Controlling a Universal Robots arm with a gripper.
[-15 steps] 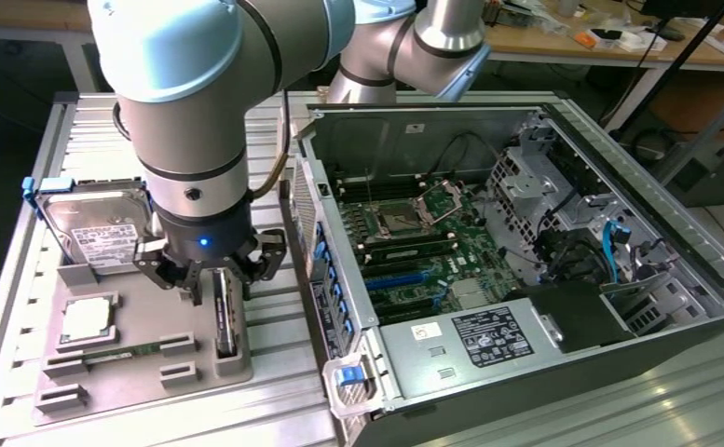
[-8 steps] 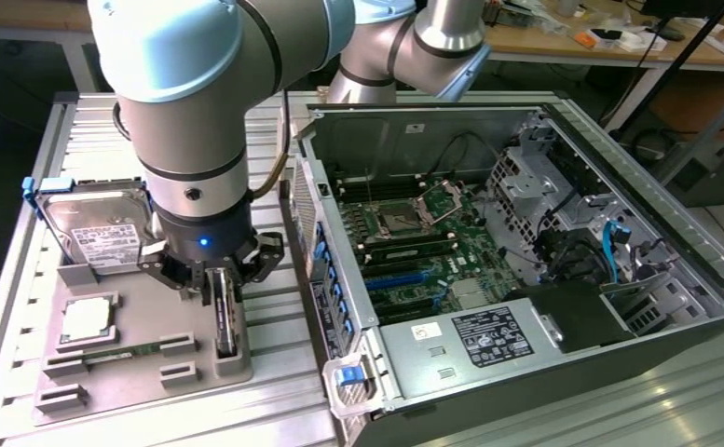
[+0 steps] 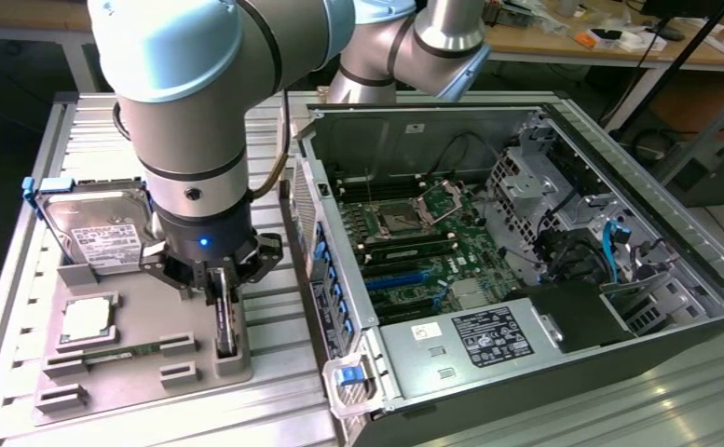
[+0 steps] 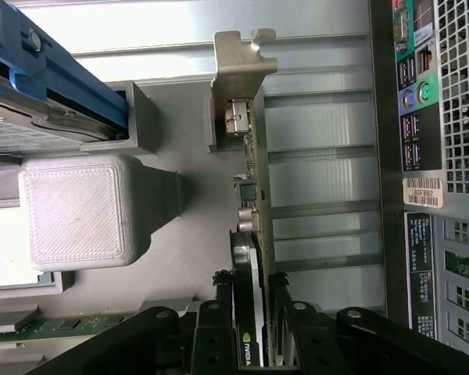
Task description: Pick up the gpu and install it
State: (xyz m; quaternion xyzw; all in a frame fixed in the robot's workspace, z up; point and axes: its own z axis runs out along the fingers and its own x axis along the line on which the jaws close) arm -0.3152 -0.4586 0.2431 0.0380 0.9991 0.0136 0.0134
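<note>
The gpu stands on edge in a grey holder, to the exterior view's left of the open computer case. The gripper clasps its two faces: this looks like the pick-up stage, and freeing the card likely calls for a straight upward lift.

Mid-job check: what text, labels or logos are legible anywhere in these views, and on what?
"J8GF882", roughly: white barcode sticker on the computer case.
Nvidia eye logo, no clear letters: edge of the gpu.
Hard drive label: print too small to read.
Power supply label: print too small to read.
</note>
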